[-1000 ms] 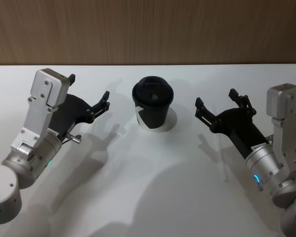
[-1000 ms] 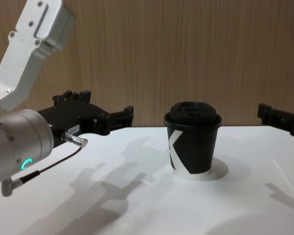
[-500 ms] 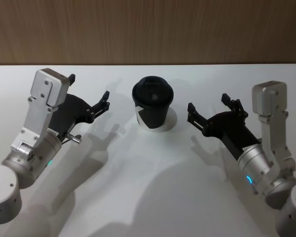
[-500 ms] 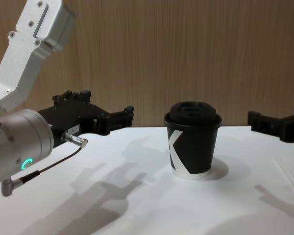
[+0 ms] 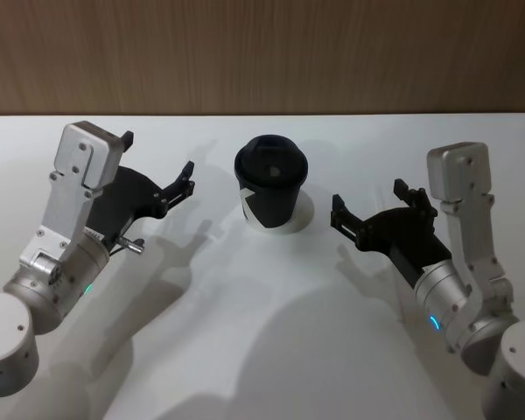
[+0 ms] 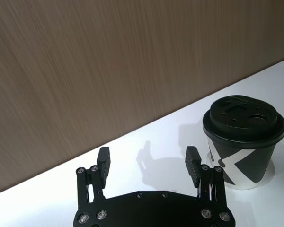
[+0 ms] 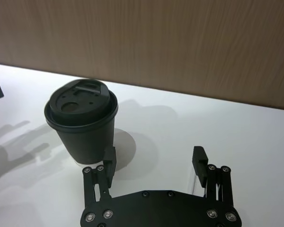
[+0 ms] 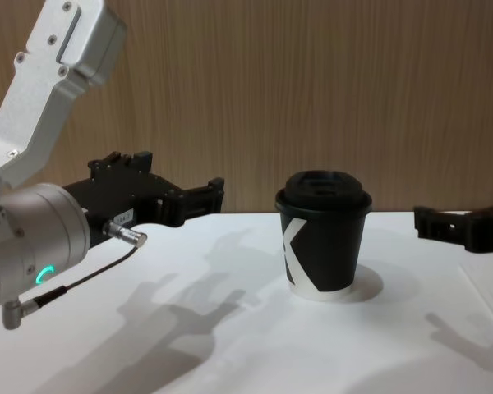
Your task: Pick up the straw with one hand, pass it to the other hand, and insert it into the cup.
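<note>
The left gripper (image 5: 157,153) hovered wide open and empty above the desk (image 5: 245,332) left of the upright, lidded cup (image 5: 271,179), while the right gripper (image 5: 368,194), likewise spread and empty, hung right of it near the straw (image 8: 485,294) lying flat.

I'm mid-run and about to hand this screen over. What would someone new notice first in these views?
The black lidded cup stands upright near the middle of the white table and contrasts sharply with it. On either side, the left gripper and the right gripper hover above the table, both open and empty, with their fingers pointing in toward the cup.
</note>
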